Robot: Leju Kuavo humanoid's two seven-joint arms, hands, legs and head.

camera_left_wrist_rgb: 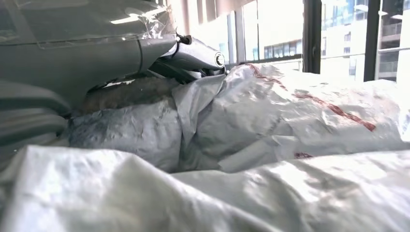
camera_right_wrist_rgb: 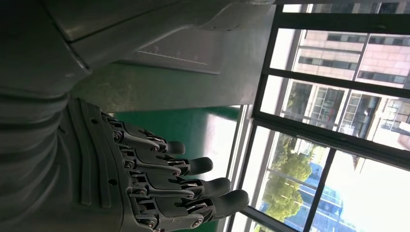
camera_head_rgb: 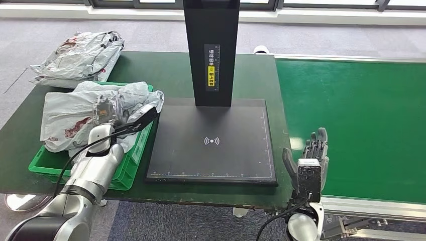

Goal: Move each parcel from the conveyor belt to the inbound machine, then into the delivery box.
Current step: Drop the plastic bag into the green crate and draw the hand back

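left hand: our left hand [camera_head_rgb: 106, 111] is down in the green plastic delivery box [camera_head_rgb: 125, 173] at the desk's left end, buried in the crumpled grey plastic parcel [camera_head_rgb: 68, 118]. In the left wrist view it's pressed against that bag [camera_left_wrist_rgb: 309, 116], but we can't tell whether the fingers are clamped on it or already loose

right hand: our right hand [camera_head_rgb: 309, 155] hangs at the desk's front edge, between the scanner pad and the belt, fingers [camera_right_wrist_rgb: 193, 166] straight and apart, holding nothing

parcel: sits piled in the box, spilling over its right rim toward the pad. A second grey parcel [camera_head_rgb: 80, 57] lies on the dark green desk [camera_head_rgb: 150, 68] behind the box

inbound machine: the flat black scanner pad with its tall black post [camera_head_rgb: 213, 140] has nothing on it

belt: the bright green conveyor belt [camera_head_rgb: 361, 120] shows no parcel in the stretch we can see

doing it well: we reckon this is the drop-off. Let go fully, lift straight up so loose plastic doesn't snag and drag the bag out, and keep the forearm off that rim
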